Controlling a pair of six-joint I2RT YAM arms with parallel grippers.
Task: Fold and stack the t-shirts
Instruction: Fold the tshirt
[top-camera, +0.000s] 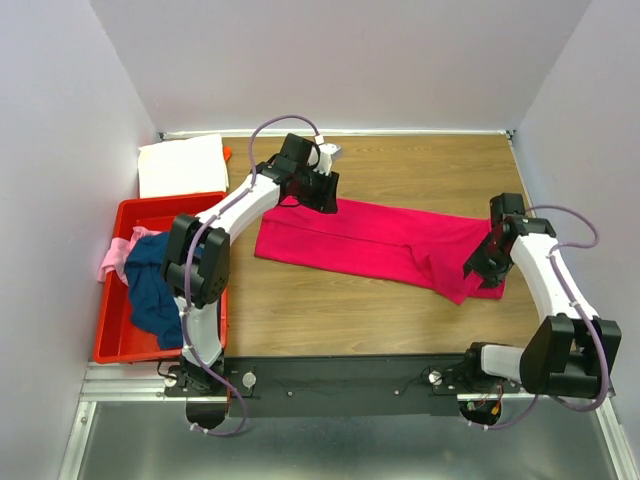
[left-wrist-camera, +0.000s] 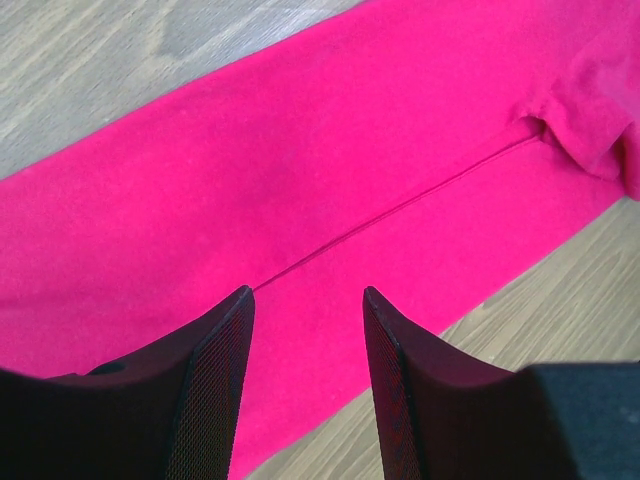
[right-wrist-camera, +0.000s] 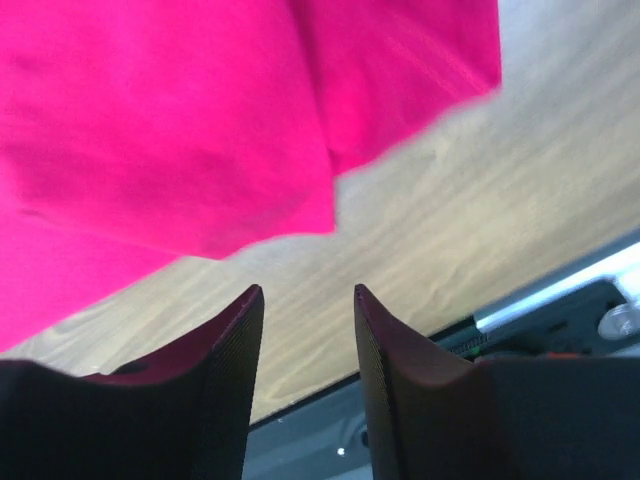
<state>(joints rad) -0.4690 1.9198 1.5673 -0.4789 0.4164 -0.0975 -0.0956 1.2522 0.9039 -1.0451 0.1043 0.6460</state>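
both jaws parted, near magenta t-shirt (top-camera: 370, 243)

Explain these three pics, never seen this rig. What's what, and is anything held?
Two white robot arms are bolted at the near edge of a wooden table: the left arm and the right arm. The wide picture looks down from above and behind them. The other two come from cameras on each wrist, so the dark left fingers and right fingers show at the bottom. A bright magenta-pink cloth t-shirt lies as a long strip across the table. At the left, a red plastic bin holds a navy blue shirt and a pale pink shirt hanging over its rim; a folded white cloth lies behind it. Both pairs of fingers stand open near the magenta shirt, holding nothing.
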